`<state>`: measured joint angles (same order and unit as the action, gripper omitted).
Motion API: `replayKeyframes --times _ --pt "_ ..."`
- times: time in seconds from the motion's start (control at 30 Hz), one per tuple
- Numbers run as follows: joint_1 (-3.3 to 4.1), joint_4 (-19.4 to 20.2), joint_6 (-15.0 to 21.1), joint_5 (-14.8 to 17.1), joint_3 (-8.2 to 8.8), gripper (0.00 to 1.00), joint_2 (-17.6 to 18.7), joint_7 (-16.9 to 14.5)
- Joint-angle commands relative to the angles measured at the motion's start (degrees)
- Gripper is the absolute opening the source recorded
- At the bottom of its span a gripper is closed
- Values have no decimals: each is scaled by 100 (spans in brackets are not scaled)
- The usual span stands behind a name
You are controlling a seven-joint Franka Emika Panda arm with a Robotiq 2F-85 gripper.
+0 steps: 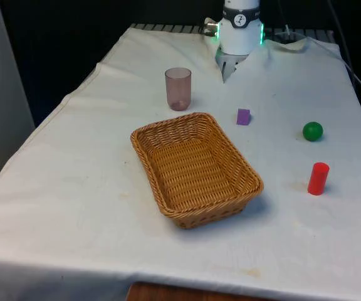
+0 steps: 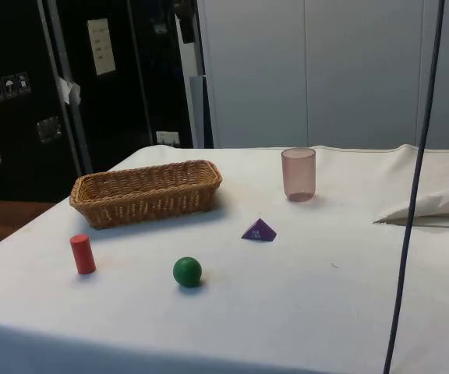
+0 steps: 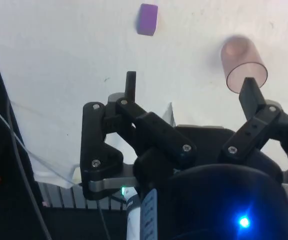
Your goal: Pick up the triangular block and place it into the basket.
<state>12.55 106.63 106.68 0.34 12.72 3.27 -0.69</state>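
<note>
Pincer [image 3: 190,92]: I read it as spread wide, fingers well apart with nothing between them, raised above the white cloth [image 1: 74,188] at the table's far end. In the front view it is out of sight, above the top edge.

Triangular block [image 1: 243,116]: purple, lying on the cloth ahead of the pincer and apart from it; I also have it in the wrist view [image 3: 147,19] and the side view [image 2: 259,230]. It sits just off the basket's far corner, toward the front view's right, not touching.

Basket [image 1: 196,166]: woven wicker, rectangular, mid-table, nothing inside.

Cup [image 1: 178,88]: translucent pink tumbler, upright, beyond the basket.

Green ball [image 1: 313,131]: on the front view's right, well apart from the block.

Red cylinder [image 1: 318,178]: upright, nearer the camera than the ball.
</note>
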Motion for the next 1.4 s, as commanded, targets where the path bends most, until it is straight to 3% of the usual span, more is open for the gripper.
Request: replayKeyframes --times 0.0,0.23,0.3,0.4,0.57,0.6,0.8,0.83,1.07,1.1,1.23,1.37 --pt "6 34 63 17 -11 100 6 6" --pt "63 390 235 -86 -92 100 -178 178" --pt "46 344 155 -46 -97 100 -120 138" --pt "74 733 447 -155 -160 100 -332 286" --pt "69 1157 762 -218 -229 100 -481 407" --pt "57 1129 693 -166 -229 100 -458 350" --pt "63 1684 1180 -275 -304 100 -625 584" --pt "57 1581 1060 -212 -286 100 -579 498" --pt "57 2206 1627 -367 -367 100 -733 796" --pt "57 2126 1524 -298 -355 100 -688 716" --pt "57 2447 1862 -487 -372 100 -768 951" --pt "57 2521 1902 -435 -384 100 -733 951"
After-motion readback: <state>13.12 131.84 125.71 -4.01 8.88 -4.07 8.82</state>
